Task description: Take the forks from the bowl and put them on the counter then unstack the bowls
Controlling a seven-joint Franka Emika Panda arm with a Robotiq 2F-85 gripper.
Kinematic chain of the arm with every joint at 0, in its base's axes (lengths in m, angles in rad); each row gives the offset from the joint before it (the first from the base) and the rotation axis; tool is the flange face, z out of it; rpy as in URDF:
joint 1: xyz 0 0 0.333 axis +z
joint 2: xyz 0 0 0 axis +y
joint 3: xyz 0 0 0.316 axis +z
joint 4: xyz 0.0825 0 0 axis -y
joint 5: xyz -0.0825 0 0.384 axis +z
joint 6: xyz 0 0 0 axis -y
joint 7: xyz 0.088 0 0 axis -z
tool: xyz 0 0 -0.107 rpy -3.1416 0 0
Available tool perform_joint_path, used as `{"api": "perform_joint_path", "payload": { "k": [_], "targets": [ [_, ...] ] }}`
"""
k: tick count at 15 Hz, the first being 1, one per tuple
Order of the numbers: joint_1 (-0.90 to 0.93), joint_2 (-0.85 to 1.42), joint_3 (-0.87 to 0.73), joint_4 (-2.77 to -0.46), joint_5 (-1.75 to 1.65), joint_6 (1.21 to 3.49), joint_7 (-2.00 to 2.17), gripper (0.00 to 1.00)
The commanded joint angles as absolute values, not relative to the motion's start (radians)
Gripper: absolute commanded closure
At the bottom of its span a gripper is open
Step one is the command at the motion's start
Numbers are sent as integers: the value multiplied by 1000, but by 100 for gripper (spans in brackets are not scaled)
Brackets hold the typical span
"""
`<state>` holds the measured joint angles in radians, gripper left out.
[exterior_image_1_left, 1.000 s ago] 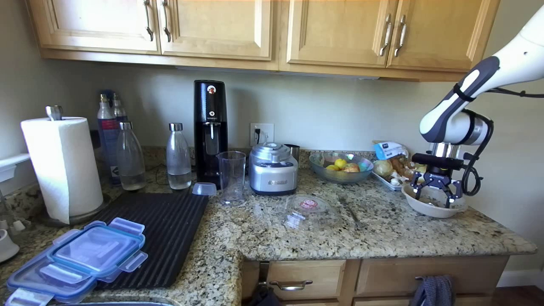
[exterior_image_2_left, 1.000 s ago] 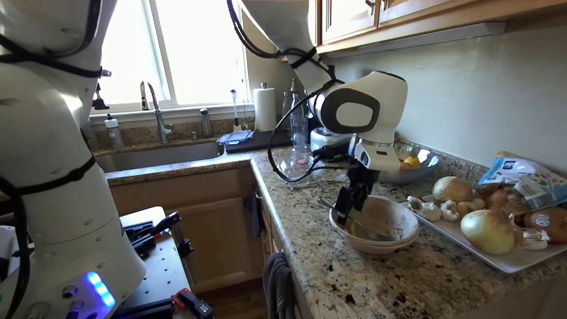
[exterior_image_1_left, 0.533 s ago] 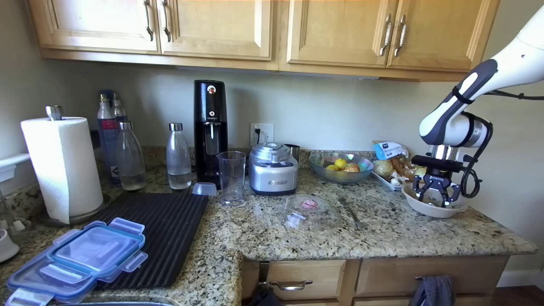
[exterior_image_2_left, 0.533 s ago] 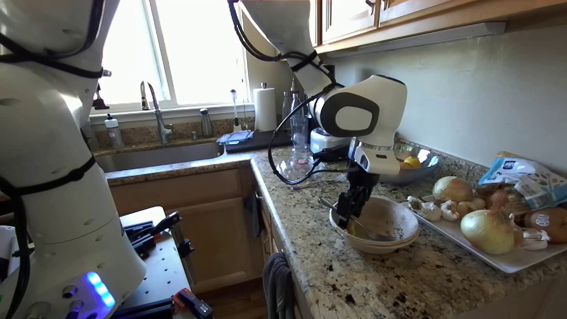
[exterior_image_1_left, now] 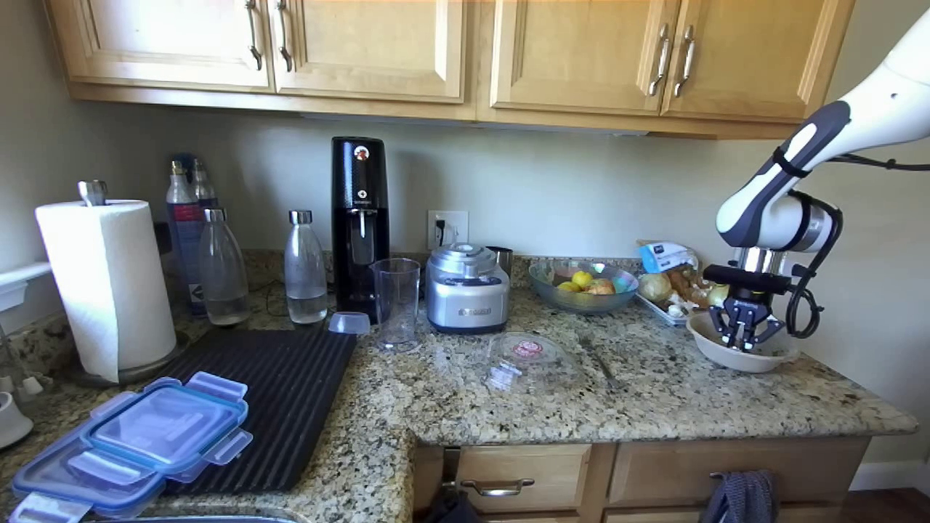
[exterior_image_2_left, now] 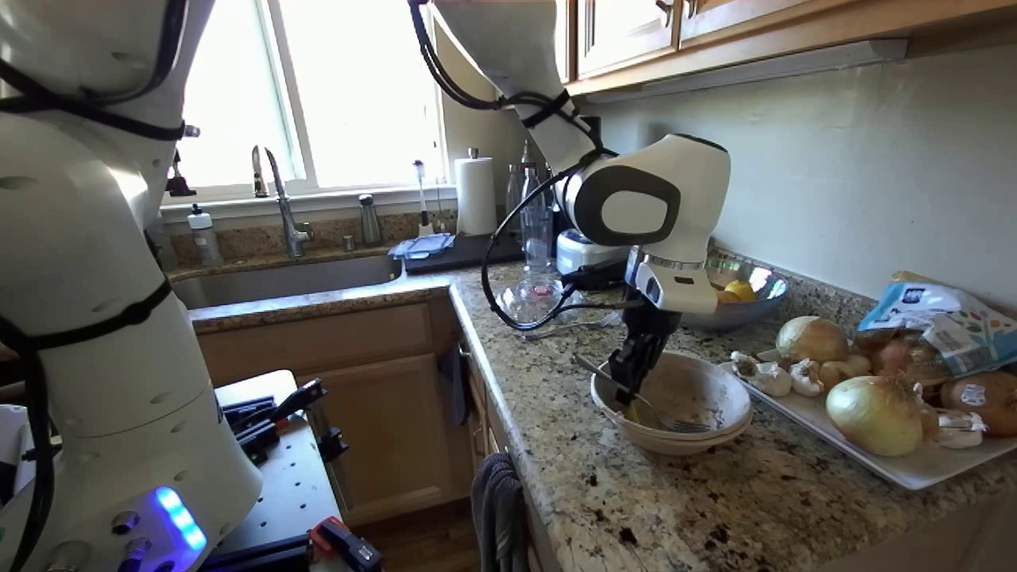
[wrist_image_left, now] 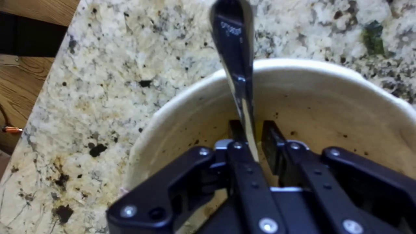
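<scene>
Drawn closer, my parted fingers (wrist_image_left: 273,143) straddle the fork (wrist_image_left: 240,78); pinched weakly, it could slip over the counter (wrist_image_left: 107,100) edge.

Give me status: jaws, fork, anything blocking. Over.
Jaws narrowly open, straddling fork, no grip yet. Fork slants into upper bowl, one end outside. No obstruction visible.

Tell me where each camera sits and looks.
An exterior view: in front of the counter, facing upper cabinets; arm and jaws show.
An exterior view: beside the robot's base, facing the window; base, arm, jaws show.
Wrist view: above the jaws, looking down past them into a bowl.
Both exterior views share that bowl and the paper towels.
</scene>
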<state>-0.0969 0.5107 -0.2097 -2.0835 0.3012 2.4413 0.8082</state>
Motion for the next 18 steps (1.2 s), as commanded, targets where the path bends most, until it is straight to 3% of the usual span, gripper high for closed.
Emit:
{"api": "perform_joint_path", "payload": {
  "k": [1, 11, 18],
  "targets": [
    [-104, 477, -205, -2126, 313, 2475, 807, 95],
    [-48, 318, -222, -2216, 213, 2557, 801, 93],
    [37, 168, -178, -2224, -48, 2511, 778, 93]
  ]
}}
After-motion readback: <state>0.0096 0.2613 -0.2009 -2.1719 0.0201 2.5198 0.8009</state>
